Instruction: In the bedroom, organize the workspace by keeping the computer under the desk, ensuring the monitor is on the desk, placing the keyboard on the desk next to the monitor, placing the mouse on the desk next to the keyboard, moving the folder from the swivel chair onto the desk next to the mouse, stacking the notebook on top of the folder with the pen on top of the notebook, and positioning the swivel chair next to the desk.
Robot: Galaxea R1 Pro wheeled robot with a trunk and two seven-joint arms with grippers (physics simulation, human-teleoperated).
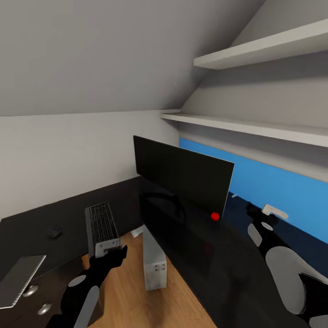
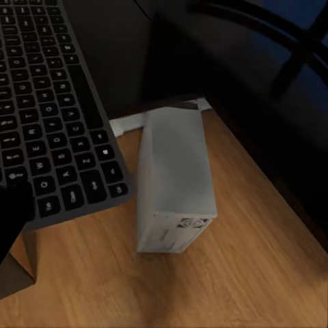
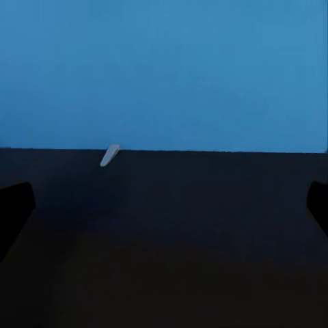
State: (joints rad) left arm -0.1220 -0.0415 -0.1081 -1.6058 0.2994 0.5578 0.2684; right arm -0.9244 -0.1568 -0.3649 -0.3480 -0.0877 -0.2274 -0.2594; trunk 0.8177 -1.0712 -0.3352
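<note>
One monitor (image 1: 182, 175), one keyboard (image 1: 101, 226), one mouse (image 1: 55, 233), one computer (image 1: 154, 263) and one notebook (image 1: 19, 278) are in sight.

The monitor is a wide black screen with a red dot at its lower corner, standing at 12 o'clock on the glossy black L-shaped table (image 1: 218, 269). The keyboard is slim and silver-grey with dark keys, at 10 o'clock over the table's other wing with its near end over the edge. The small black mouse sits on that wing, beside the keyboard. The light grey computer stands on the wood floor (image 1: 132, 291) in the corner between the wings. The grey notebook lies above the round-knobbed drawers.

The left gripper (image 1: 110, 256) touches the keyboard's near end; whether it is clamped I cannot tell. The right gripper (image 1: 253, 213) hovers at 3 o'clock, its fingers (image 3: 15, 205) spread wide, holding nothing.
</note>
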